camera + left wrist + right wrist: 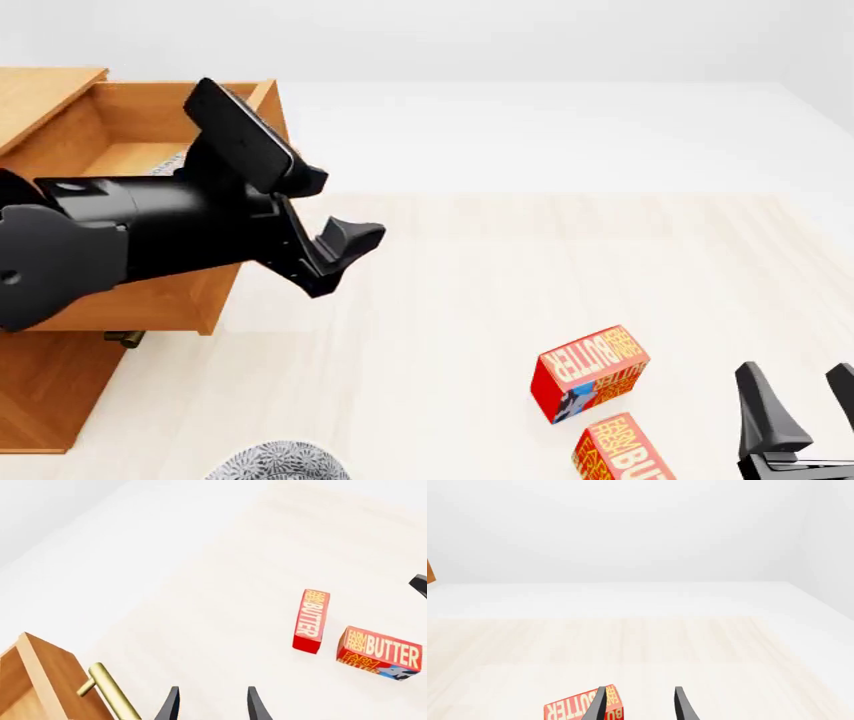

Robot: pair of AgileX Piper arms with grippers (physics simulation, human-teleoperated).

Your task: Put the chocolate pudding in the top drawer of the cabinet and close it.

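Observation:
The cabinet [40, 390] stands at the left with its top drawer [160, 300] pulled out. My left arm hangs in front of that drawer and hides most of its inside. My left gripper [342, 250] is open and empty, just right of the drawer front. In the left wrist view it [212, 706] sits beside the brass handle [110, 692]. The chocolate pudding is not clearly in view. A small pale speckled patch [163, 165] shows inside the drawer, and I cannot tell what it is. My right gripper [801, 405] is open and empty at the near right.
Two red butter boxes [590, 372] [623, 450] lie on the table left of my right gripper. They also show in the left wrist view [311, 621] [380, 652], and one butter box [584, 709] in the right wrist view. A grey patterned round object [280, 462] sits at the near edge.

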